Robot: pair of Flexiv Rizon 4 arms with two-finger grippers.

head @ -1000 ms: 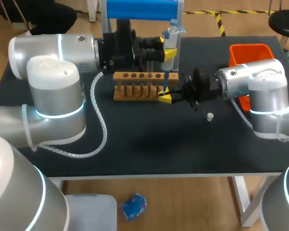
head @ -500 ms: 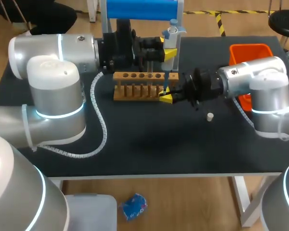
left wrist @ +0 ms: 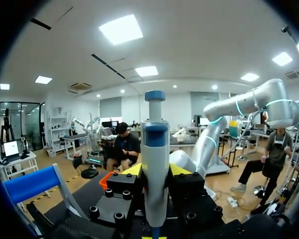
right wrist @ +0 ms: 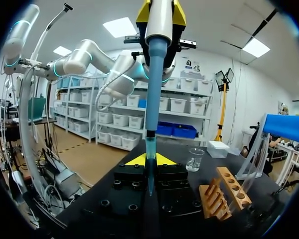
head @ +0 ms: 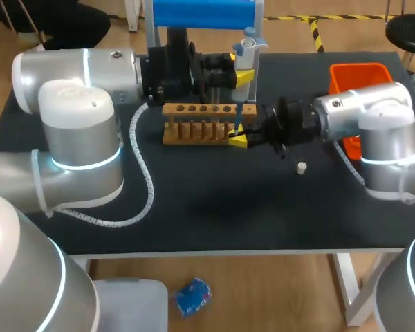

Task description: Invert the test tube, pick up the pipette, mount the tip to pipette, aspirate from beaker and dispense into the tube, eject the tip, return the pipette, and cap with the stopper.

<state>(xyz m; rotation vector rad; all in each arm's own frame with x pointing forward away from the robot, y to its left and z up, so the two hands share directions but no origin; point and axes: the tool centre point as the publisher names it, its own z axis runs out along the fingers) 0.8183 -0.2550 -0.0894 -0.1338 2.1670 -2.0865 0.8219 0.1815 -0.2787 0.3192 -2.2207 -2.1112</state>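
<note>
Left pincer (head: pixel 241 75): above the right end of the rack, clamped on the pipette from two sides. In the left wrist view its yellow tips show on either side of the pipette's body.
Pipette (head: pixel 245 47): upright in the left pincer, with the blue plunger end uppermost. It hangs over the right pincer.
Tip (right wrist: pixel 152 89): blue, mounted on the pipette and pointing straight down. Its thin end sits between the right pincer's fingers.
Right pincer (head: pixel 238 140): low over the bench, touching or just beside the right end of the rack. Its fingers are drawn close together and clamped on the tip.
Tube (right wrist: pixel 150 149): clear and slim, upright in the rack. It is hard to make out in the head view.
Rack (head: pixel 206 122): wooden with a row of holes on top. It stands mid-bench between the two arms.
Beaker (right wrist: pixel 194 160): clear glass, standing on the bench ahead of the right pincer, apart from the rack.
Stopper (head: pixel 301 167): small and pale, lying on the bench beside the right arm. It is well apart from the rack.
Bin (head: pixel 360 75): orange, at the bench's far right, partly behind the right arm.
Stand (head: pixel 204 12): blue-topped, at the far edge behind the left pincer.
Bench (head: pixel 207 207): dark top, with the left arm's white spiral hose (head: pixel 149 185) lying across it.
</note>
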